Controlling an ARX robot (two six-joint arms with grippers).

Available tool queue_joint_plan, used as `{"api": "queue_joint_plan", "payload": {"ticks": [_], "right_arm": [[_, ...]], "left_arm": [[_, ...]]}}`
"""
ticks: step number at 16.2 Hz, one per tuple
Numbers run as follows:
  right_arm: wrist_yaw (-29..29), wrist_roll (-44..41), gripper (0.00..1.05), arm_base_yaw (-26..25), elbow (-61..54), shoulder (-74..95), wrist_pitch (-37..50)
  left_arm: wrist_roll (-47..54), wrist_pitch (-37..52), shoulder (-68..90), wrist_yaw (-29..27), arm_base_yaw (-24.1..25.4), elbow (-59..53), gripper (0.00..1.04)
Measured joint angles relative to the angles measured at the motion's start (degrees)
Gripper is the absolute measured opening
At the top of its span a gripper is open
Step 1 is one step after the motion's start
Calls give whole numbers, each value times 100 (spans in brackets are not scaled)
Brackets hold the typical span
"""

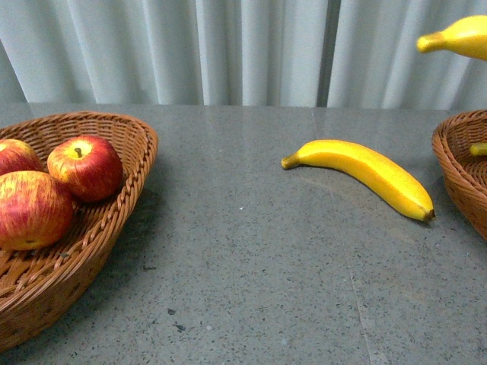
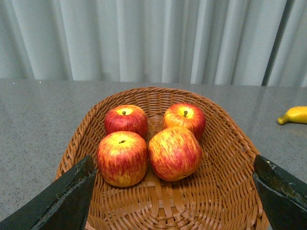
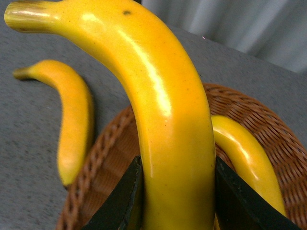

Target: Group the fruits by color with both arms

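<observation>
- So, four apples [image 2: 174, 153] bunched together in the left basket [image 2: 225, 191], over at 9 o'clock.
- Left gripper [image 2: 172, 163] hanging over that basket, jaws spread wide, gripping nothing.
- Right gripper [image 3: 177, 163] pinching a banana [image 3: 163, 105] around its middle, up in the air at 2 o'clock above the right basket [image 3: 283, 139].
- Second banana [image 3: 244, 158] lying inside that basket.
- Third banana [image 1: 365, 173] flat on the table [image 1: 243, 289] at 3 o'clock, just beside the right basket.
</observation>
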Motion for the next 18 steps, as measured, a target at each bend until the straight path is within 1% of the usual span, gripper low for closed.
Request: {"api": "queue_joint_plan", "payload": {"ticks": [1, 3, 8, 10, 11, 12, 13, 14, 16, 18], "right_arm": [[-140, -225, 34, -404, -105, 7, 61], [-400, -503, 34, -911, -188, 9, 129], [-761, -1167, 34, -1388, -393, 9, -105], [-815, -1231, 59, -1469, -391, 0, -125], [-839, -1231, 74, -1462, -387, -39, -177], [-892, -1209, 94, -1403, -343, -181, -282], [-911, -1158, 100, -1325, -278, -293, -354], [-911, -1069, 97, -1180, -190, -428, -424], [-876, -815, 98, -535, -46, -809, -691], [-498, -509, 98, 483, 221, -868, -710]], "left_arm": [[0, 0, 0, 0, 0, 0, 98], [0, 0, 0, 0, 0, 0, 98], [0, 0, 0, 0, 0, -2, 98], [0, 0, 0, 0, 0, 0, 98], [0, 2, 0, 0, 0, 0, 98], [0, 0, 0, 0, 0, -2, 98], [0, 2, 0, 0, 0, 0, 98], [0, 0, 0, 0, 0, 0, 98], [0, 0, 0, 0, 0, 0, 98], [0, 0, 0, 0, 0, 0, 98]]}}
